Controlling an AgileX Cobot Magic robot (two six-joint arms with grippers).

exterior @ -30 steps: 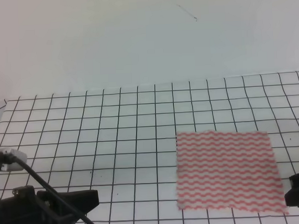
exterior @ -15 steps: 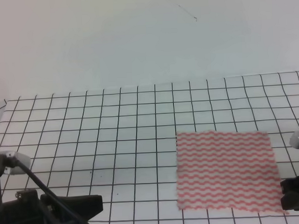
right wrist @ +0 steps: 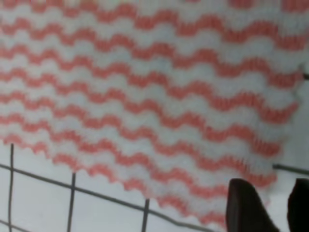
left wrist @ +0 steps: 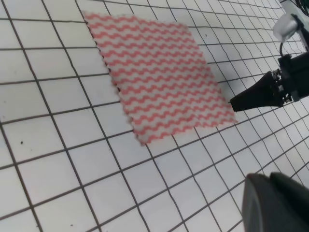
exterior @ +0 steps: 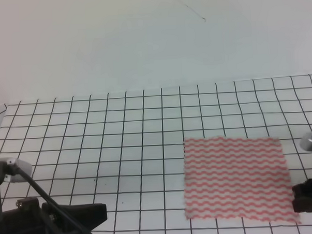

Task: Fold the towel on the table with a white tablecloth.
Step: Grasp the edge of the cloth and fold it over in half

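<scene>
Right claw at the towel's near right corner

The towel (exterior: 235, 180) lies flat on the white tablecloth (exterior: 115, 134) covering the desk (exterior: 52, 116), right of centre in the high view. The right claw (exterior: 307, 198) sits just beside the towel's near right corner; in the right wrist view its two dark fingertips (right wrist: 246, 203) stand a little apart at that corner, with no cloth seen between them. The left claw (exterior: 85, 213) rests low at the near left, well apart from the towel; I cannot tell whether it is spread or pressed together.
</scene>
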